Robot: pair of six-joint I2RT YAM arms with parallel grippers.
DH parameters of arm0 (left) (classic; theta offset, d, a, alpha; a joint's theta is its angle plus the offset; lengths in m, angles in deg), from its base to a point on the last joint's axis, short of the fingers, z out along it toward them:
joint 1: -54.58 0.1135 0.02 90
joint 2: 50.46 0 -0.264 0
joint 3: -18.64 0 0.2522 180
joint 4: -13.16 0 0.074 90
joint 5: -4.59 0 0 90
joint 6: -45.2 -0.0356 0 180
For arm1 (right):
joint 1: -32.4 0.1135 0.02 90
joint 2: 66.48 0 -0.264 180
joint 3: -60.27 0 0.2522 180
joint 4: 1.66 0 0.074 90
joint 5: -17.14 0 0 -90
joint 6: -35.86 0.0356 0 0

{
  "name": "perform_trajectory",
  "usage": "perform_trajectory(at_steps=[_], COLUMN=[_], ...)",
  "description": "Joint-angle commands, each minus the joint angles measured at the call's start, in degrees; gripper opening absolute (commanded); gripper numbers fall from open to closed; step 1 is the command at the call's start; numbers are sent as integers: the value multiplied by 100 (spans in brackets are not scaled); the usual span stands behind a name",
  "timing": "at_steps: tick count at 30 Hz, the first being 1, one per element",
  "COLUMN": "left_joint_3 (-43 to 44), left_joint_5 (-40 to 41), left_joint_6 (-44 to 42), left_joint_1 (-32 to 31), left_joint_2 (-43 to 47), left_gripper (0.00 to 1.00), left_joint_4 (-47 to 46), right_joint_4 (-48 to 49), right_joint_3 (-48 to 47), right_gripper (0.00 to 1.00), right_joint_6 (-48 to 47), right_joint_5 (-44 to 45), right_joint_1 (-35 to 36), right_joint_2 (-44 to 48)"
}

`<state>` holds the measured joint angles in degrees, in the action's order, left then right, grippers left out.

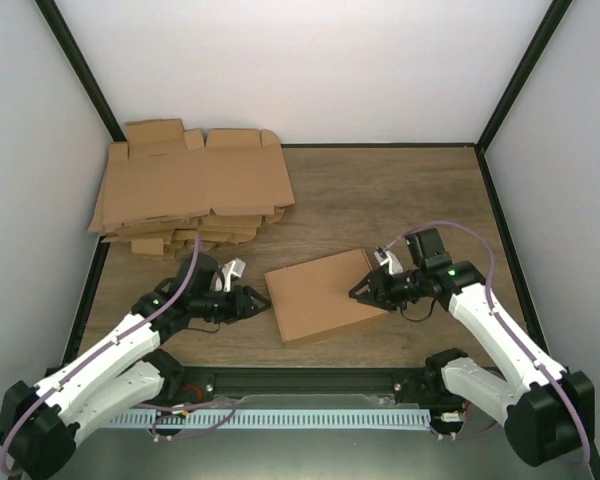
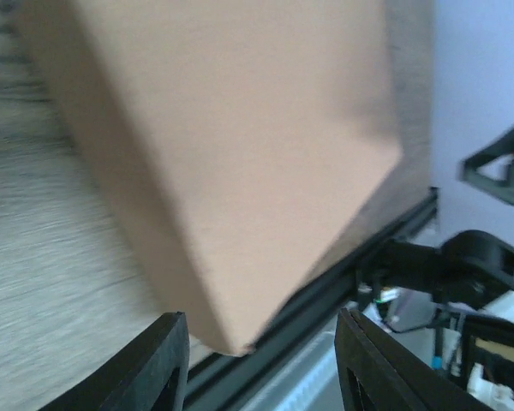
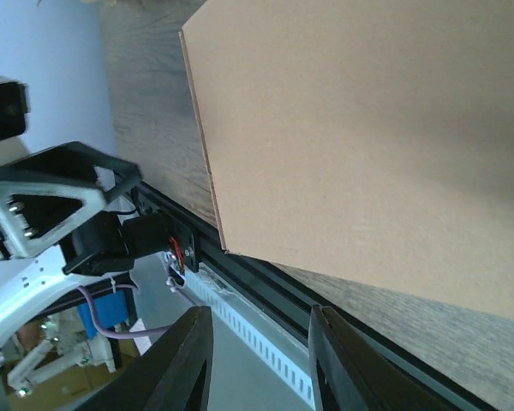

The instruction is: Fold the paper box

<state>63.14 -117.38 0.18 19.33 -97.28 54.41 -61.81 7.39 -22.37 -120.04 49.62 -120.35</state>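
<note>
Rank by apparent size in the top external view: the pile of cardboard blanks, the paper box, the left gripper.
1. pile of cardboard blanks, largest
2. paper box
3. left gripper, clearly smallest

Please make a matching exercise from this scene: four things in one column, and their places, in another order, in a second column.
1. paper box
2. pile of flat cardboard blanks
3. left pincer
4. right pincer

A. far left corner of the table
B. beside the box's right edge
C. middle of the table, nearer the arms
D. beside the box's left edge

Pairs: 1-C, 2-A, 3-D, 4-B
</note>
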Motion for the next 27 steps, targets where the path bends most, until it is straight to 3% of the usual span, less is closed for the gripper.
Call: perform_trajectory(at_steps=[1,6,10,14,16,20,24,27], left_joint_3=[-491,-915,-1008,-943,-768,336,1852,2560], left_joint_5=[515,416,486,790,876,1008,1130,1321], left_joint_6=[293,428,525,664,827,1060,1153,1122], left_joint_1=[9,-124,-432,-720,-980,-1828,-2570,-2837], left_joint_2=[-88,-633,-1108,-1738,-2253,-3749,-5169,-5534], left_gripper=[50,50,35,11,7,4,4,4], left_joint_4=[-650,-965,-1357,-2063,-2676,-3745,-4257,-4233], right_joint_4=[380,588,544,527,502,225,-415,-702], right_joint_3=[-445,-504,-571,-688,-765,-1014,-1398,-1540], right_gripper=[32,32,33,33,32,33,40,41], right_joint_6=[-33,-56,-159,-132,-107,-50,313,502], right_joint_5=[477,784,968,1210,1404,2188,3576,4164], right_joint_1=[334,349,351,345,346,348,352,332], right_joint_2=[-342,-532,-675,-575,-494,-480,-575,-494])
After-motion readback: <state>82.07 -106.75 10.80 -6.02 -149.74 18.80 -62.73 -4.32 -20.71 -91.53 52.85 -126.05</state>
